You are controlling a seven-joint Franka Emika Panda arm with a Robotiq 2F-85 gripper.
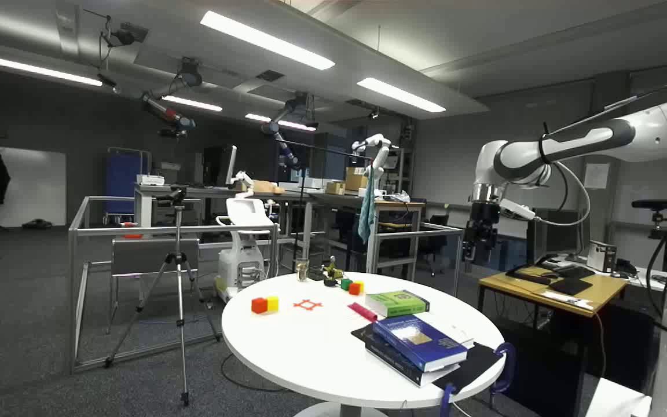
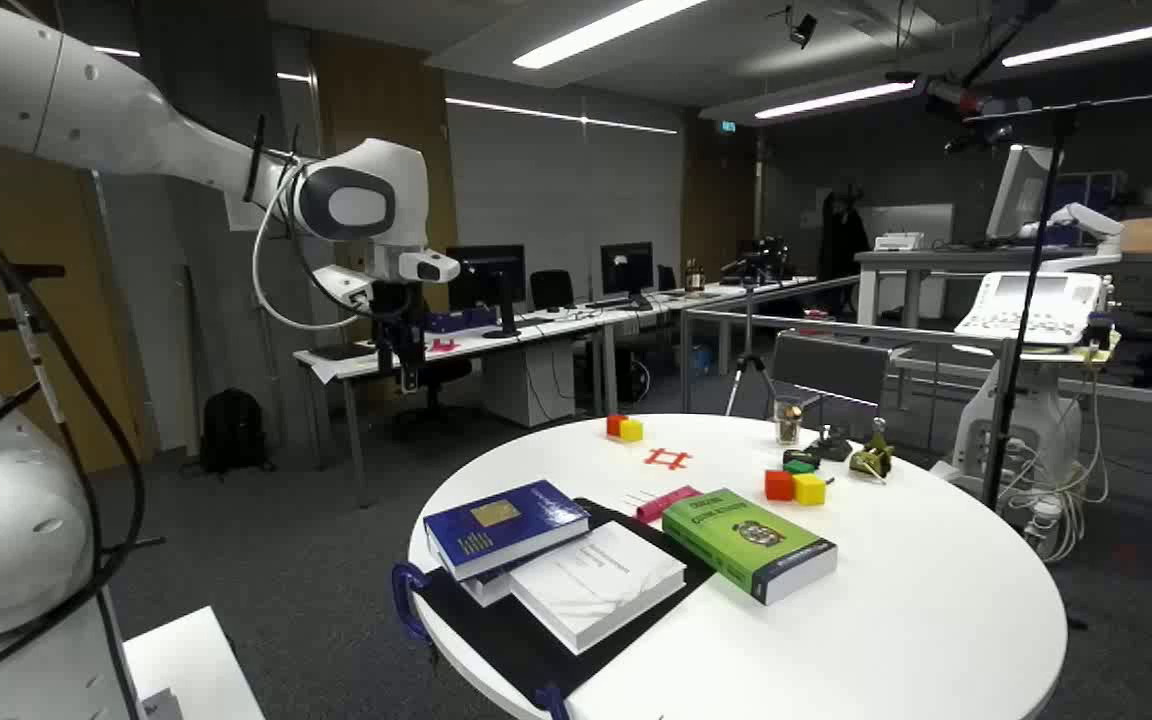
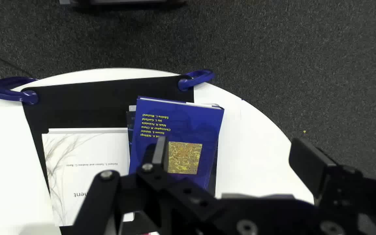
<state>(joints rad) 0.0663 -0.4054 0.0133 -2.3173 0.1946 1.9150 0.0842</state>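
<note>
Blue and shiny is the thick book (image 3: pixel 188 130) which lies nearest under my jaws, well apart from them. The jaws stand wide apart in the air, with nothing between. This book rests, a little turned, upon a dark book (image 1: pixel 392 362); just beside is a white book (image 3: pixel 86 153). I judge the blue one to be heavy and stiff, its smooth cover perhaps slippery. The spine seems to me the better place to take hold, because there the pages cannot spread. Beneath these books is a black sheet (image 3: pixel 103 104), held by blue clamps (image 3: pixel 186 85) at the rim of the round white counter (image 1: pixel 310 341). Farther on it are a green book (image 2: pixel 751 540) and small cubes (image 2: pixel 809 489). Beyond, on dark carpet (image 1: pixel 32 336), a tripod (image 1: pixel 179 258) stands near a metal railing (image 1: pixel 102 231).
</note>
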